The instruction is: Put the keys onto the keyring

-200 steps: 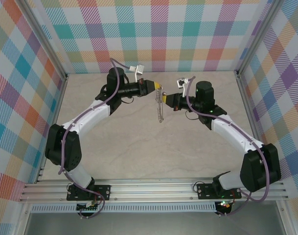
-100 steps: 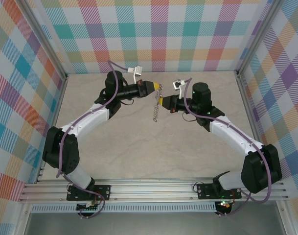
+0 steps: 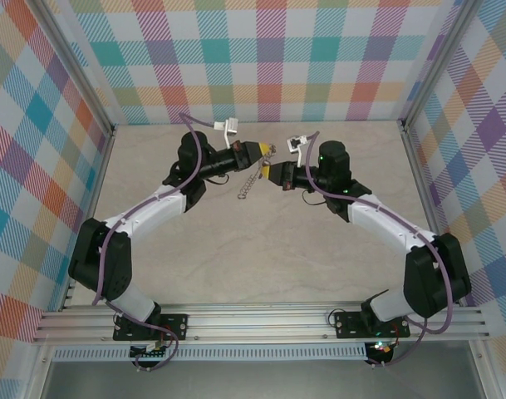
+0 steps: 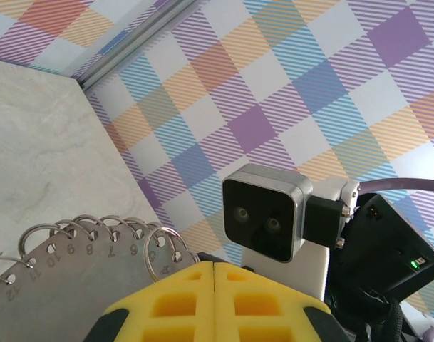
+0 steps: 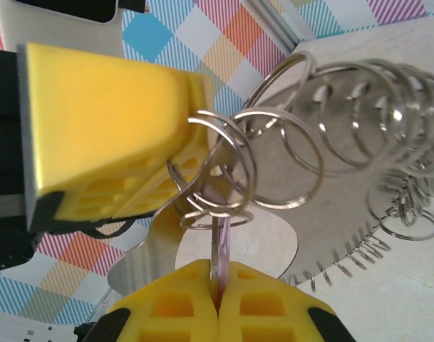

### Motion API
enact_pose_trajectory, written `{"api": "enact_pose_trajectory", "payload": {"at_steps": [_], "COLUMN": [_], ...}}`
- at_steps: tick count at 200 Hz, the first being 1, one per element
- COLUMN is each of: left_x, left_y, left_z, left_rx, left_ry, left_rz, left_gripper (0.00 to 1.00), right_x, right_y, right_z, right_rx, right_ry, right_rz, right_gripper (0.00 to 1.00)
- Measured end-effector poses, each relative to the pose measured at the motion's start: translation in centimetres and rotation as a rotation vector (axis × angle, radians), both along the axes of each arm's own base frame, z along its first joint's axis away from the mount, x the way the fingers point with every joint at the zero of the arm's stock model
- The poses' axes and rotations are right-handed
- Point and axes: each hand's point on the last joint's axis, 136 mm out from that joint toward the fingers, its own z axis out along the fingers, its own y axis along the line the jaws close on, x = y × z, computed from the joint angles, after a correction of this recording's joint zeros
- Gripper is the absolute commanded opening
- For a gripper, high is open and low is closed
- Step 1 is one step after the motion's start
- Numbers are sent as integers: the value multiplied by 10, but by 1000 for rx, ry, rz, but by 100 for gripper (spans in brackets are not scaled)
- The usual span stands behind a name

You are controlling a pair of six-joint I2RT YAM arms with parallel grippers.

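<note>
The keyring (image 3: 250, 184), a thin grey metal hoop with numbered holes and a fringe of small wire loops, hangs slanted above the table. My left gripper (image 3: 264, 150) is shut on its upper edge. In the left wrist view the hoop (image 4: 67, 263) passes behind the closed yellow fingertips (image 4: 215, 265). My right gripper (image 3: 267, 172) sits just below and right of the left one, shut on the key (image 5: 221, 239). The key shows edge-on, a lilac sliver pointing up into a cluster of wire loops (image 5: 217, 182) on the keyring (image 5: 359, 178). The left gripper's yellow finger (image 5: 110, 114) is close beside those loops.
The checked enclosure walls (image 3: 269, 58) stand close behind both grippers. The beige tabletop (image 3: 261, 258) lies below the hanging hoop. The right wrist's camera block (image 4: 265, 211) fills the middle of the left wrist view.
The right gripper has shifted slightly left and drawn closer to the left one. The keyring swung from hanging straight down to slanting down-left. The right gripper now has the key at the hoop's wire loops.
</note>
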Motion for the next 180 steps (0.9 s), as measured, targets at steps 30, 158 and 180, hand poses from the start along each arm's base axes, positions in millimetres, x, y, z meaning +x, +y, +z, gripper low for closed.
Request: {"api": "enact_pose_trajectory", "payload": {"at_steps": [30,158,180], "left_x": [1,-5,-5], "left_y": [0,-4,-4], "left_z": [-5,-9,-6], "left_rx": [-15,-57,-68], "left_ry": [4,5,0], "left_rz": [24,36,36], "left_gripper": [0,0,0], "right_x": [0,-39,-46], "right_y": [1,-41,-61], "right_z": [-1,41,59], "right_rx": [5,36,53], "right_ry": [8,-76,-122], "right_rz": [3,-68,-124], "right_gripper": [0,43,44]}}
